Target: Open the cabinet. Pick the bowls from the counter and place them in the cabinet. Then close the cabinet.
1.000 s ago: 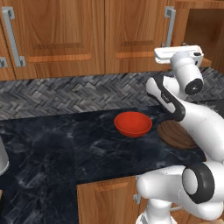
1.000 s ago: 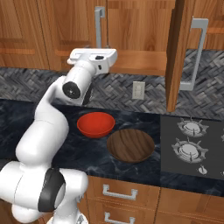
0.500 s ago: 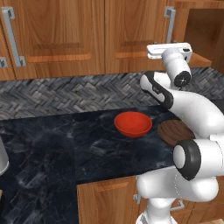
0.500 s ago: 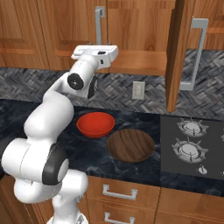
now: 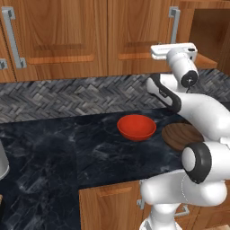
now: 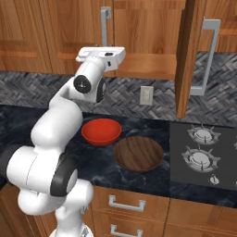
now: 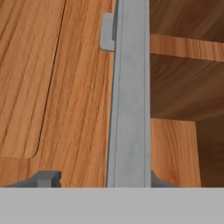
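Up close, the hand view looked straight along a tall grey bar handle [image 7: 129, 96] on the closed left door [image 7: 57, 87] of the cabinet [image 6: 139, 28], with bare wood shelving visible to its right where the other door stood away. Two small dark finger tips rose at the bottom, one on each side of the bar, so the gripper [image 7: 105, 178] straddled the handle; whether the pads actually pressed it I could not tell.

From the right base view, the right door [image 6: 185, 60] stood swung out edge-on, its own grey handle [image 6: 206, 55] facing the stove [image 6: 203, 152], and the lower shelf [image 6: 146, 67] lay exposed. The left base view showed the shut left door and the handle's top [image 5: 174, 22] above the hand.

The white arm reached up and forward, elbow bent above the counter [image 5: 67, 152], its flat hand [image 6: 102, 54] held level at the handle's lower end.

On the black veined marble sat the glossy red bowl [image 6: 101, 131] and, just beside it, the wider, shallow wood-grain bowl [image 6: 138, 153].
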Motion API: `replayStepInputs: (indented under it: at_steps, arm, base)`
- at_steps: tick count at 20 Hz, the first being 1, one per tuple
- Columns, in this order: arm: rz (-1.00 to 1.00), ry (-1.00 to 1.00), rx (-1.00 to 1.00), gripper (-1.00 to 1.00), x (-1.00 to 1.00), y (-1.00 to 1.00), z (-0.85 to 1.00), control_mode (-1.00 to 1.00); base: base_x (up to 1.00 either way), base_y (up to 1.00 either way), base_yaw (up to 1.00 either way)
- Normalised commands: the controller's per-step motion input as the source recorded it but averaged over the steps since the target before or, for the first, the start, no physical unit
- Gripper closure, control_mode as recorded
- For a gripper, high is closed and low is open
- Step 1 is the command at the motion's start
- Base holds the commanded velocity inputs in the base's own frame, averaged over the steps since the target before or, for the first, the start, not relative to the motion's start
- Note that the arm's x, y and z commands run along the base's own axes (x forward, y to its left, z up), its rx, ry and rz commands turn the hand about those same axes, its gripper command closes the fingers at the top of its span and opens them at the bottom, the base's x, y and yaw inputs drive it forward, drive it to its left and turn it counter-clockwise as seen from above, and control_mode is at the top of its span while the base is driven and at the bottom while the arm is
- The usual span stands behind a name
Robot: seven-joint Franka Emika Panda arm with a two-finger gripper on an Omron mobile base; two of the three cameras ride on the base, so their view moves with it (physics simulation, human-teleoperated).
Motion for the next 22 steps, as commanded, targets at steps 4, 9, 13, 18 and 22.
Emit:
replayStepInputs:
  at_steps: [4, 9, 13, 18, 22]
  arm:
    - [0.05, 0.03, 0.01, 1.00, 0.67, -0.07, 0.00, -1.00]
    - [0.09, 0.21, 0.04, 1.00, 0.99, -0.22, -0.09, -1.00]
    - [0.12, 0.18, 0.01, 1.00, 0.55, -0.07, -0.18, -1.00]
    - [0.04, 0.01, 0.00, 1.00, -0.56, 0.89, -0.01, -1.00]
    - [0.00, 0.00, -0.04, 1.00, -0.64, 1.00, 0.10, -1.00]
  base:
    - [0.00, 0.00, 0.00]
    - [0.00, 0.00, 0.00]
    - [0.00, 0.00, 0.00]
    - [0.00, 0.00, 0.00]
    - [0.00, 0.00, 0.00]
